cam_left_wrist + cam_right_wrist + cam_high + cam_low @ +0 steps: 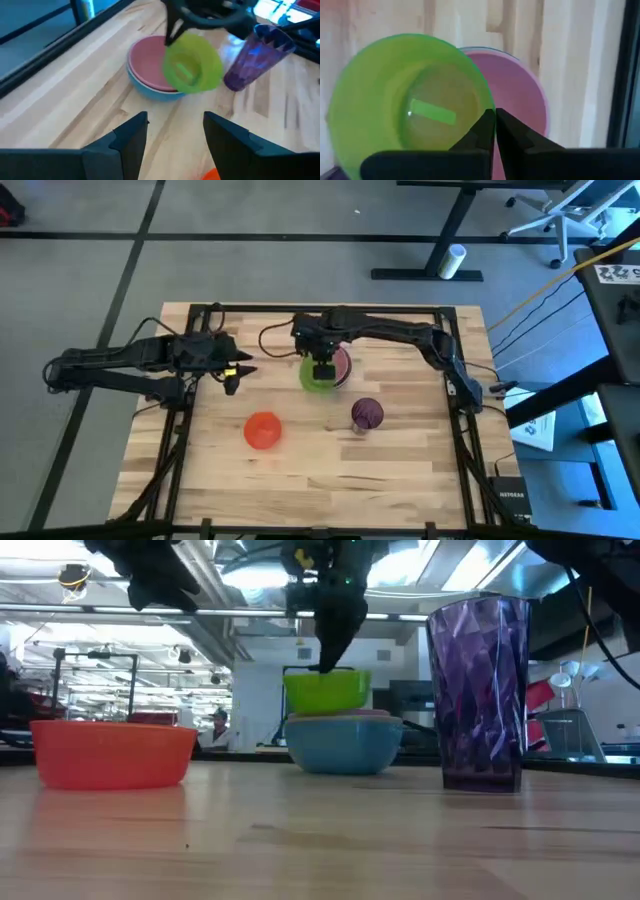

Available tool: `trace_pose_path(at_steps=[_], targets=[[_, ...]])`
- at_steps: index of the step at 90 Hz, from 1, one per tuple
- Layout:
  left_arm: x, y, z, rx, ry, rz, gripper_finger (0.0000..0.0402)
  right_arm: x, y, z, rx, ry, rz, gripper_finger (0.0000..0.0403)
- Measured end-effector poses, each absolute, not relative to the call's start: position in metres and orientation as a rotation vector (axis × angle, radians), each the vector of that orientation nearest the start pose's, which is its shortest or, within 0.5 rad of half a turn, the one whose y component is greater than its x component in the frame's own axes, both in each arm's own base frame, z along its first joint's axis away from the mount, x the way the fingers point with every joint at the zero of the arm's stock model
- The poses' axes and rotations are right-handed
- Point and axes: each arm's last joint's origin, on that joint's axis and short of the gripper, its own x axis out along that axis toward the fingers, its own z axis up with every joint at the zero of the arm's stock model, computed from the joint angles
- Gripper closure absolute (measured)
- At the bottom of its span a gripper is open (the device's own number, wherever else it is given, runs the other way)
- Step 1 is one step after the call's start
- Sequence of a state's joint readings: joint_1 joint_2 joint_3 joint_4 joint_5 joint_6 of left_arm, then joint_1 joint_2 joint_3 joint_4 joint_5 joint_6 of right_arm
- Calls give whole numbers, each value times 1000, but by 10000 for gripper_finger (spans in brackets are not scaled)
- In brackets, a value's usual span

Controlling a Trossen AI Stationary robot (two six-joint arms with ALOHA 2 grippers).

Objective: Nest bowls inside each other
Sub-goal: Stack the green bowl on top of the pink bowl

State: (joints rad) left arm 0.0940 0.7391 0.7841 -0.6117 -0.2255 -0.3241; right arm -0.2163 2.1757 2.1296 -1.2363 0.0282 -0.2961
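A: We see the tabletop (330,470), pale wooden planks with visible grain. Near its far middle sits a pale blue bowl (343,752), smooth round plastic, with a pink bowl (517,90) nested in it.

B: And the green bowl (327,691)?

A: Glossy and round, held tilted just above that stack. The right claw (323,370) is clenched on its rim, fingers pinched nearly together.

B: What else do we have around the stack?

A: A purple faceted translucent cup (481,690) stands upright nearer the front, to the stack's right. An orange-red bowl (263,430) sits upright at front-left, well apart. The left claw (172,135) hovers left of the stack, released, fingers spread wide, touching nothing.
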Motion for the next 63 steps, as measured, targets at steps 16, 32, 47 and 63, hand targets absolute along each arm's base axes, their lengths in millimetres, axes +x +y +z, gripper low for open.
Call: trace_pose_path(at_steps=[16, 32, 47, 63], targets=[[147, 21, 301, -272, 512, 406, 224, 428, -122, 274, -110, 1304, -50, 403], [146, 20, 300, -272, 522, 408, 224, 423, -135, 267, -56, 1316, -44, 403], [146, 20, 300, -272, 526, 408, 224, 425, -124, 254, -26, 1340, -5, 403], [146, 20, 300, -272, 525, 409, 224, 429, -107, 245, -32, 1349, 14, 392]])
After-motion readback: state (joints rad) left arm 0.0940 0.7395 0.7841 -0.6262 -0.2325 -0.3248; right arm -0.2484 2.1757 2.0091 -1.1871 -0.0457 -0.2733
